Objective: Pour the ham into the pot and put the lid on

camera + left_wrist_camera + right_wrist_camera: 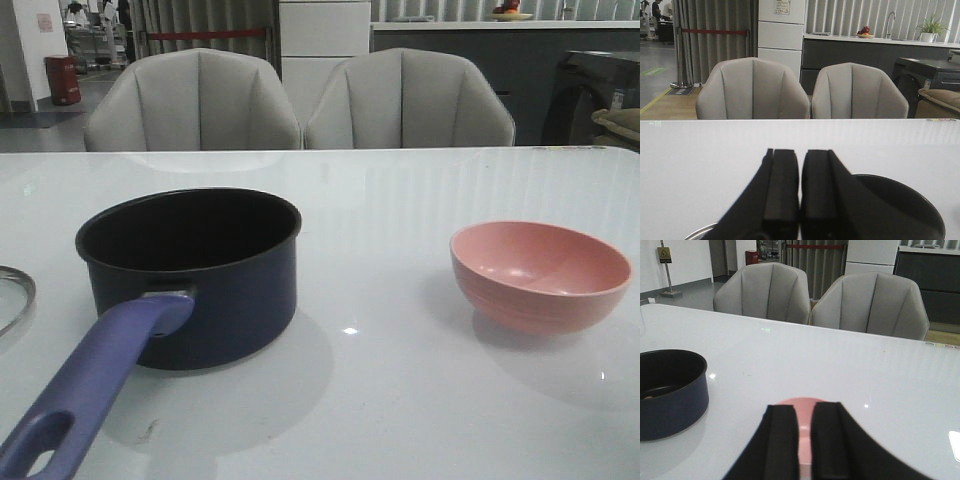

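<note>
The dark navy pot (190,270) stands left of the table's middle, its purple-blue handle (95,385) pointing at the near left corner. Only the lid's metal rim (12,296) shows at the left edge, flat on the table. No ham is visible; the near wall of the pink bowl (540,275) hides the bowl's bottom. My left gripper (800,152) is shut and empty, hovering with the pot (910,205) on one side and the lid rim (699,233) on the other. My right gripper (805,407) is open by a narrow gap, above the near side of the bowl (806,405).
Two grey chairs (300,100) stand behind the table's far edge. The white glossy table (400,400) runs wide between pot and bowl. In the right wrist view the pot (670,395) sits well off to the side of the bowl.
</note>
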Robot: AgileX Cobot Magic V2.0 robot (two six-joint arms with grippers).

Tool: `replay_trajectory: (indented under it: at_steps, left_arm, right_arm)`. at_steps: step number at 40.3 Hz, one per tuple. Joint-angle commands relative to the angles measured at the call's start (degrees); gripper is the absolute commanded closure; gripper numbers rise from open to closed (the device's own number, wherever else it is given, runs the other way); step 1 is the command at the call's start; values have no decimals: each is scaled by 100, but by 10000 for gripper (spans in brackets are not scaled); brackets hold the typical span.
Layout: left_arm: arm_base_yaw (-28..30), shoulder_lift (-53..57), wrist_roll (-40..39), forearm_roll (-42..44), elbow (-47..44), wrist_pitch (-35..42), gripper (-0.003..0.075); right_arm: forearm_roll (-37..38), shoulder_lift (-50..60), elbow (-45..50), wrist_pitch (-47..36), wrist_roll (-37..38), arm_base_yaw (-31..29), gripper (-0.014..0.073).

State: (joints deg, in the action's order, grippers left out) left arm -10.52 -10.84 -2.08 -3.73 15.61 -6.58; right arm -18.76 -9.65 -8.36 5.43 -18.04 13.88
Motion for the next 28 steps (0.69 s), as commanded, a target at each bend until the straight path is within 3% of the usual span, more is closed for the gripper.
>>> replay_trajectory:
  at_steps: [1,12,15,23,28]
  left_arm:
    - [-46,-41,-4,-5,164,395,606]
    - [-46,-41,-4,6,174,350,582]
    - [-46,-41,-4,6,174,324,514]
    - [-46,-52,-4,6,204,211,213]
    - [-46,-248,-4,55,348,156,106]
  right_arm:
    - [-26,-45,-157,-362,-49,24,443]
    - [-26,-45,-157,-319,-49,24,442]
    - [-26,-45,-157,-319,-49,24,442]
    - [-26,-45,-157,-319,-49,24,442]
    - [-26,-45,-157,-319,-49,24,442]
